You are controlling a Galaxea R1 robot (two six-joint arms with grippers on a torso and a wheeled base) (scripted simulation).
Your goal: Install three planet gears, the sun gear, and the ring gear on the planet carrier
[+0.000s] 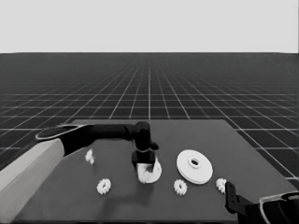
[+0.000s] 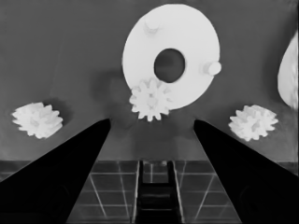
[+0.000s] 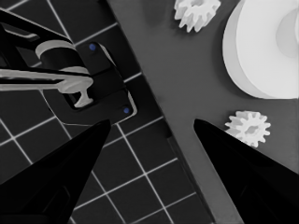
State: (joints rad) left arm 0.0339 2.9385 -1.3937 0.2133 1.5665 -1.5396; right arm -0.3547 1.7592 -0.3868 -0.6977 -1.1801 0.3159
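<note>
table | larger round part | smaller round part | 4 loose gears

My left gripper hangs over the smaller round part, fingers spread, blocking access from above. I see one gear on its rim. Bare table lies between the loose gears beside it.
</note>
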